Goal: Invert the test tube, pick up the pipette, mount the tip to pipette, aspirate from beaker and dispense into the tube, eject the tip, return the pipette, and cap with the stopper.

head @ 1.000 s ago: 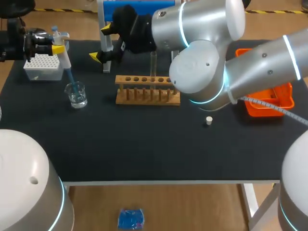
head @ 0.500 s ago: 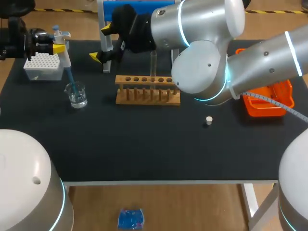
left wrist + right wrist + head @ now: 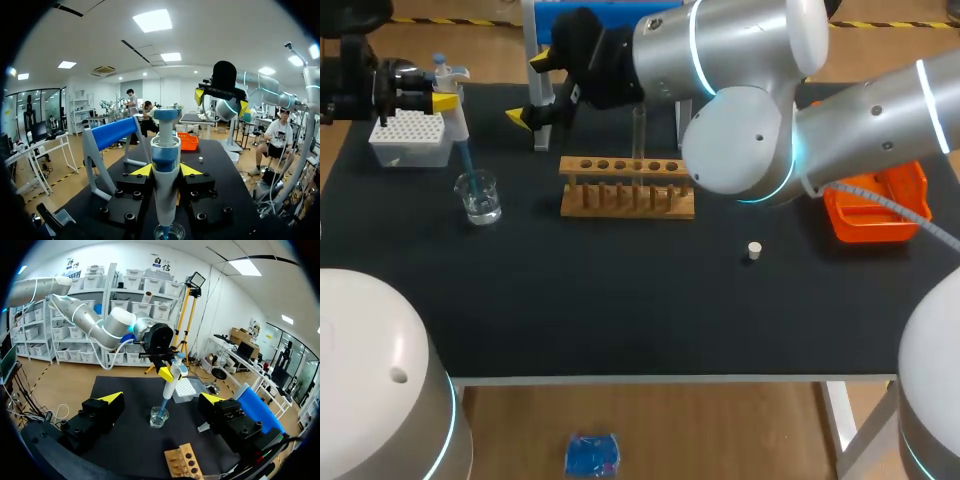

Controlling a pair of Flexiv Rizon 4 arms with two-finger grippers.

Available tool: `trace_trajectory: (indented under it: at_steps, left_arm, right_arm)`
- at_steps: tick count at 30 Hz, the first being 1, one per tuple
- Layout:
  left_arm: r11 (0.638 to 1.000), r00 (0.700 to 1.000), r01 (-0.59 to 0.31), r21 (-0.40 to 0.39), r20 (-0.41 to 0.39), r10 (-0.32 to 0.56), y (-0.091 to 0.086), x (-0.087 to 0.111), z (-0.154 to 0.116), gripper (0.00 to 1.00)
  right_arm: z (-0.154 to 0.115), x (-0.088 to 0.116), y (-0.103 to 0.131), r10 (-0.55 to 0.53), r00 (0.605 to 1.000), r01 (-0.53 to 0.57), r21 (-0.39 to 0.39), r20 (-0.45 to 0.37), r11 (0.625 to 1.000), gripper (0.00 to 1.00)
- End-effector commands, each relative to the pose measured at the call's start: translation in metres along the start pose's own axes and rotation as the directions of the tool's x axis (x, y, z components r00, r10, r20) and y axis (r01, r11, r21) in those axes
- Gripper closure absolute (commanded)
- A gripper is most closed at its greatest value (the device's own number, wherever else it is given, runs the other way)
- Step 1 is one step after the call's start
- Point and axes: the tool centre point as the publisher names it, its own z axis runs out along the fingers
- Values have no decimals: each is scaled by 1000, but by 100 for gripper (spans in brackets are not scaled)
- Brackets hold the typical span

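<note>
**HEAD VIEW.** Step in hand (est.): aspirate from beaker.
- L hand [image 3: 420, 97]: far-left of counter [image 3: 620, 310], clenched on pipette [image 3: 448, 95], which is held near upright.
- Blue tip [image 3: 467, 162]: mounted, end down inside beaker [image 3: 480, 197].
- Tip box [image 3: 410, 138]: just behind beaker.
- Tube [image 3: 639, 128]: stands mouth-up in rack [image 3: 627, 188], mid counter, not yet capped.
- Stopper [image 3: 753, 250]: loose on counter, apart from rack on its R.
- R arm: enters from R, reaches past middle.
- R hand [image 3: 532, 90]: hovers over far side near stand [image 3: 542, 138], fingers spread, holding nothing.
- Orange tray [image 3: 890, 215]: partly behind R arm.

**L WRIST VIEW.**
- Pipette body sits btwn both yellow fingers, touched from two sides, so the grasp looks firm.
- Beaker is under the hand, w/ tip end inside it.
- Ahead: stand, tray, stopper. R hand is up high, fingers apart.

**R WRIST VIEW.**
- R hand released, fingers wide, nothing btwn them.
- Ahead & below: beaker w/ tip reaching the liquid, as far as seen. Pipette & L hand are above it, tip box beyond.
- Rack end is nearest, under the hand.

**NEXT (est.).**
- Once filled, lift straight up till tip clears beaker rim.
- Carry across to tube, line tip w/ its mouth, dispense.
- Calls for pipette kept vertical. Tube mouth is narrow, so there is little sideways slack.
- Plunger pos.: cannot tell.
</note>
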Motion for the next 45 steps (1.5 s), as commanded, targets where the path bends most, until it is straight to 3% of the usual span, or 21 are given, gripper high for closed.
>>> trace_trajectory:
  at_steps: [1, 14, 22, 29, 38, 39, 40, 41, 42, 45]
  left_arm:
    - [1000, 1000, 1, -3, 5, -1, -1, 2, 0, 100]
    - [1000, 1000, 1, -3, 5, -1, -1, 2, 0, 100]
    - [1000, 1000, 1, -3, 5, -1, -1, 2, 0, 100]
    - [1000, 1000, 1, -3, 5, -1, -1, 2, 0, 100]
    - [1000, 1000, 1, -3, 5, -1, -1, 2, 0, 100]
    - [1000, 1000, 1, -3, 5, -1, -1, 2, 0, 100]
    - [1000, 1000, 1, -3, 5, -1, -1, 2, 0, 100]
    - [1000, 1000, 1, -3, 5, -1, -1, 2, 0, 100]
    - [1000, 1000, 1, -3, 5, -1, -1, 2, 0, 100]
    - [1000, 1000, 1, -3, 5, -1, -1, 2, 0, 100]
  right_arm:
    - [-2, 0, 3, 1, 1000, -1, 38, 1, 999, 0]
    - [5, -12, 19, -3, 1000, 2, 74, 18, 997, 0]
    - [38, -31, 36, 69, 997, -68, 85, -18, 994, 0]
    - [65, -40, 50, 49, 998, -47, 64, -29, 997, 0]
    - [89, -49, 51, 42, 999, -41, 25, -33, 999, 0]
    - [91, -50, 52, 50, 998, -50, 15, -42, 999, 7]
    - [93, -52, 54, 57, 998, -57, 13, -38, 998, 56]
    - [95, -53, 55, 59, 998, -58, 9, -37, 998, 92]
    - [96, -54, 56, 57, 997, -57, -3, -43, 998, 100]
    - [100, -56, 61, 60, 997, -61, -19, -46, 998, 100]
